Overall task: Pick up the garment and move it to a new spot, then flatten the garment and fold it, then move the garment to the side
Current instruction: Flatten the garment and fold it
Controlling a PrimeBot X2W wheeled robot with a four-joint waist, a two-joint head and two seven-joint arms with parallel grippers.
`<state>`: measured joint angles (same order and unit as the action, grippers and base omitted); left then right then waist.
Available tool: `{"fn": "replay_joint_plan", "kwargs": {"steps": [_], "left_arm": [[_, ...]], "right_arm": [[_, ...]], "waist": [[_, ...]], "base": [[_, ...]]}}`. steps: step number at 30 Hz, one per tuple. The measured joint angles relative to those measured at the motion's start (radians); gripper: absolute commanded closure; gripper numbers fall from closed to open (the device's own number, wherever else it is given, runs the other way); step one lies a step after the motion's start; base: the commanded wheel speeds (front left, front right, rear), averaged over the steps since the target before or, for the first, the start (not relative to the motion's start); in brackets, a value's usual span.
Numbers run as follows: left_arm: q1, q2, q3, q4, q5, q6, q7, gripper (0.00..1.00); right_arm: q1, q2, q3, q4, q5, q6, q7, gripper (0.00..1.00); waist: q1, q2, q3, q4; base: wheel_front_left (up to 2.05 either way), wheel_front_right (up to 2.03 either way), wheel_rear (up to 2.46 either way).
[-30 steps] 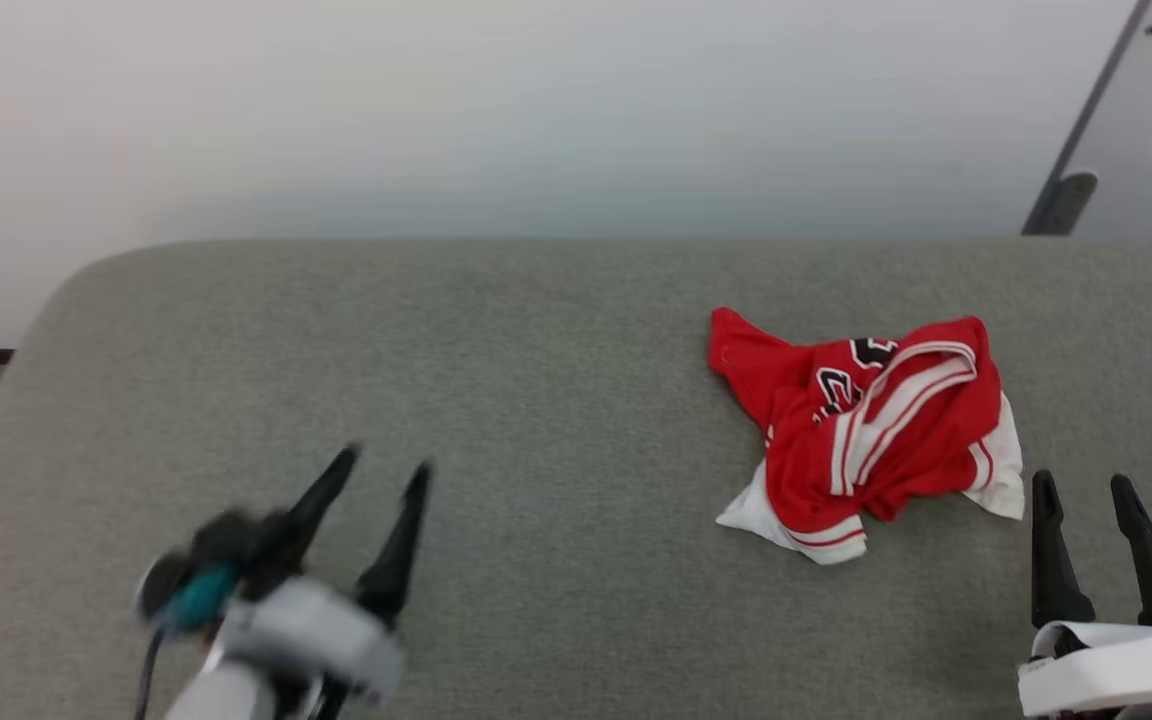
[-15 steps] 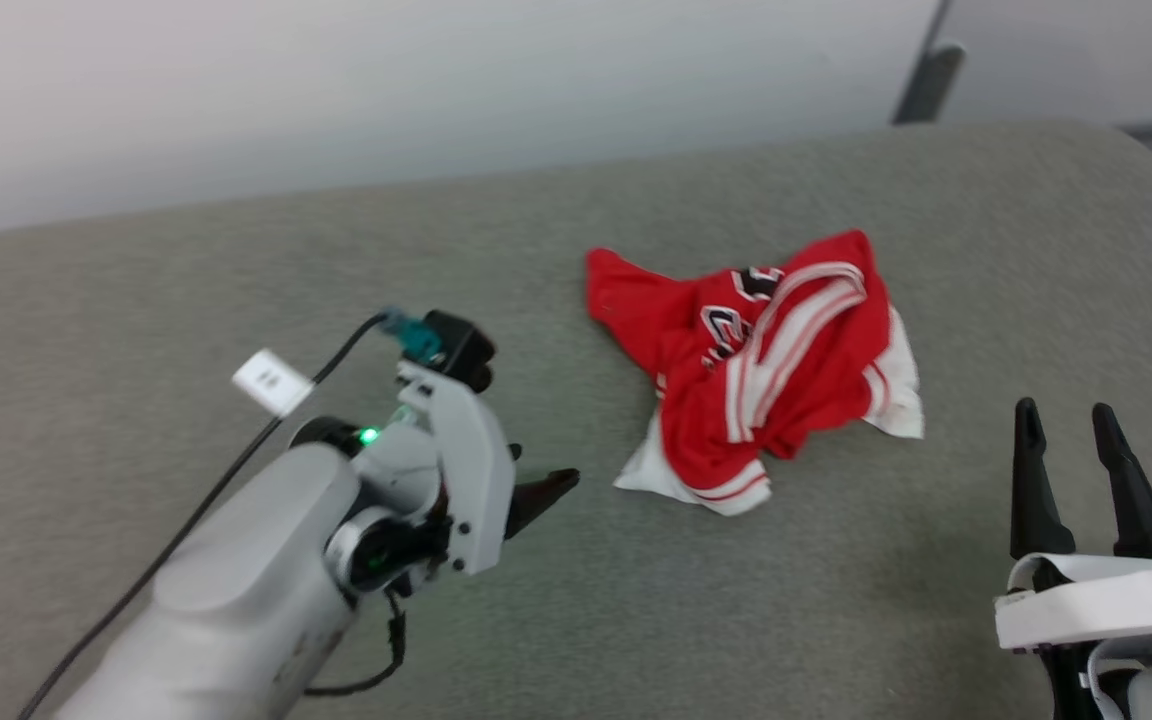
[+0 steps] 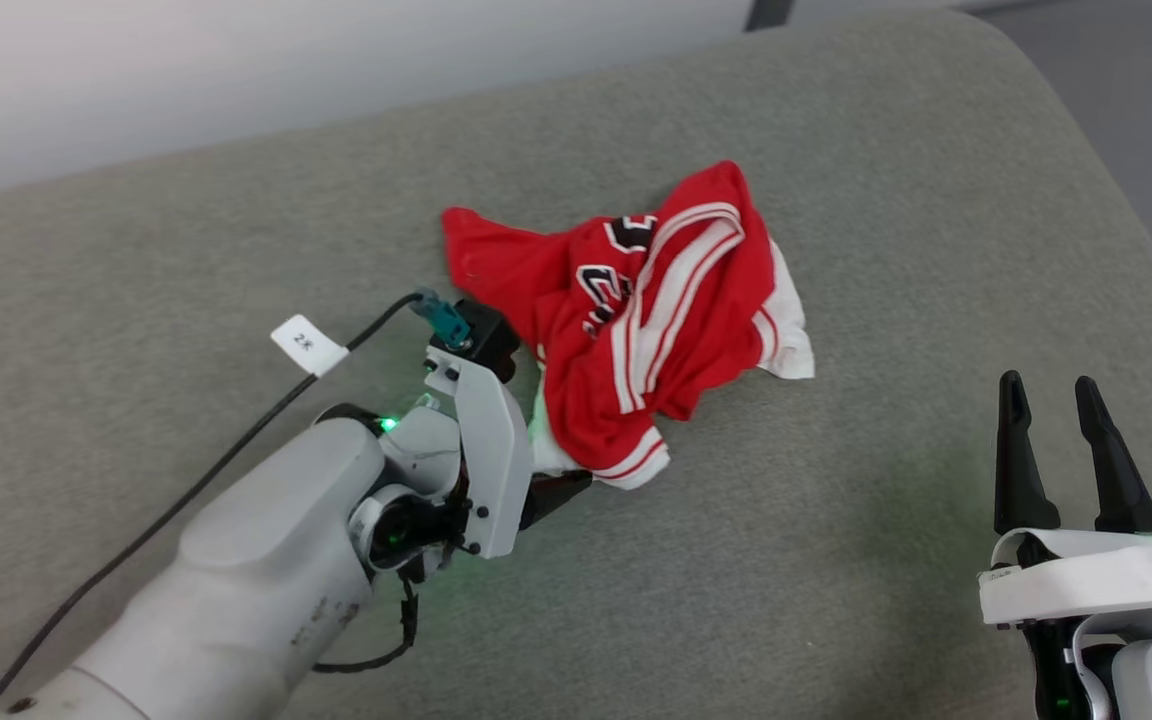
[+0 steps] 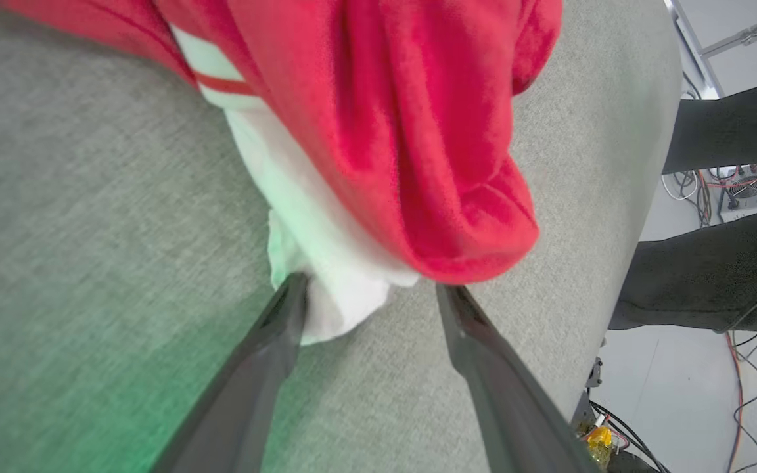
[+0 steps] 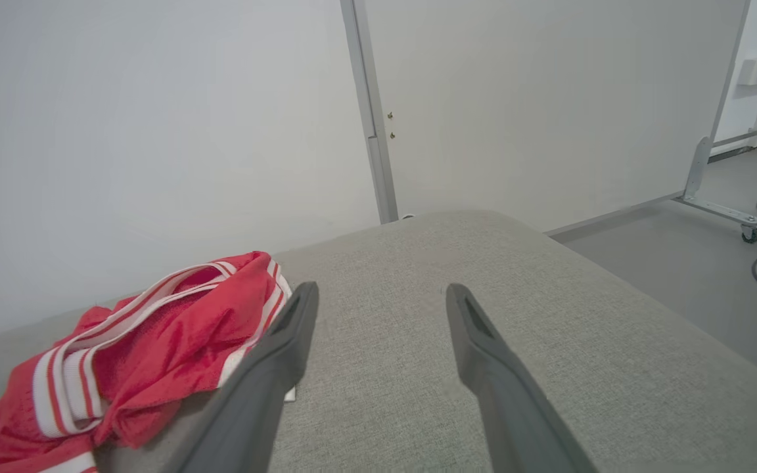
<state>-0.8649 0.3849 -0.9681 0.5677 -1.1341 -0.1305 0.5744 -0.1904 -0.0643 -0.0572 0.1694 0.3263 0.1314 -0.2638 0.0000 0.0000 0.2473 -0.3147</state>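
Your shirt [image 3: 636,310] lies crumpled on the grey padded bench [image 3: 836,580], a little above the middle of the head view. Its chest lettering is folded in on itself, so you get only scraps of black-and-white letters, nothing readable. A striped band crosses the heap; you cannot tell whether it is neck or sleeve trim.

Your left hand [image 4: 372,286] sits at the shirt's 7 o'clock edge. From the head its fingers are mostly hidden behind its own pale wrist casing [image 3: 486,450]; one dark finger [image 3: 558,490] pokes out beneath the hem. The left wrist view shows the hand released, fingers spread, gripping nothing. One fingertip touches a white lobe of fabric, and the other lies just under a red fold; contact there is unclear. The rest of the shirt is cut off at 12 o'clock, and at 3 o'clock, past the bench edge, two dark shapes [image 4: 713,282] are too cropped to identify.

Your right hand [image 3: 1048,385] hangs at the shirt's 4 o'clock, well apart, released and empty over bare bench. In its own view the shirt lies at 8 o'clock, partly behind one finger.
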Motion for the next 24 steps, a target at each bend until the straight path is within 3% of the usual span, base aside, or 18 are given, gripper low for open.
{"fn": "replay_joint_plan", "kwargs": {"steps": [2,3,4,5,12,24], "left_arm": [[-0.013,0.0,-0.025,0.008,-0.001,0.0,-0.024,0.0],[-0.019,0.0,-0.034,0.014,-0.003,0.0,-0.033,0.23],[-0.023,-0.001,-0.045,0.018,-0.011,0.0,-0.041,0.56],[-0.026,-0.001,-0.055,0.021,-0.019,0.0,-0.048,0.97],[-0.048,0.045,-0.108,0.032,-0.064,0.0,-0.105,1.0],[-0.108,0.287,-0.14,0.075,-0.086,0.0,-0.139,1.0]], "right_arm": [[0.0,0.001,0.0,0.0,0.0,0.0,0.0,0.0],[0.0,0.001,-0.001,0.0,0.0,0.0,0.0,0.0],[0.0,0.001,0.0,0.001,-0.001,0.0,0.0,0.0],[0.0,0.002,0.001,0.0,-0.001,0.0,0.0,0.0],[0.015,-0.005,-0.002,-0.003,-0.01,0.0,0.0,0.0],[0.035,-0.011,0.005,-0.003,-0.019,0.0,0.0,0.0]], "waist": [[0.0,0.0,0.01,-0.013],[0.0,0.0,0.014,-0.018],[0.0,0.0,0.018,-0.021],[0.0,0.0,0.019,-0.022],[0.0,0.0,0.008,0.012],[0.0,0.0,-0.049,0.144]], "base": [[0.0,0.0,0.0],[0.0,0.0,0.0],[0.0,0.0,0.0],[0.0,0.0,0.0],[0.0,0.0,0.0],[0.0,0.0,0.0]]}}
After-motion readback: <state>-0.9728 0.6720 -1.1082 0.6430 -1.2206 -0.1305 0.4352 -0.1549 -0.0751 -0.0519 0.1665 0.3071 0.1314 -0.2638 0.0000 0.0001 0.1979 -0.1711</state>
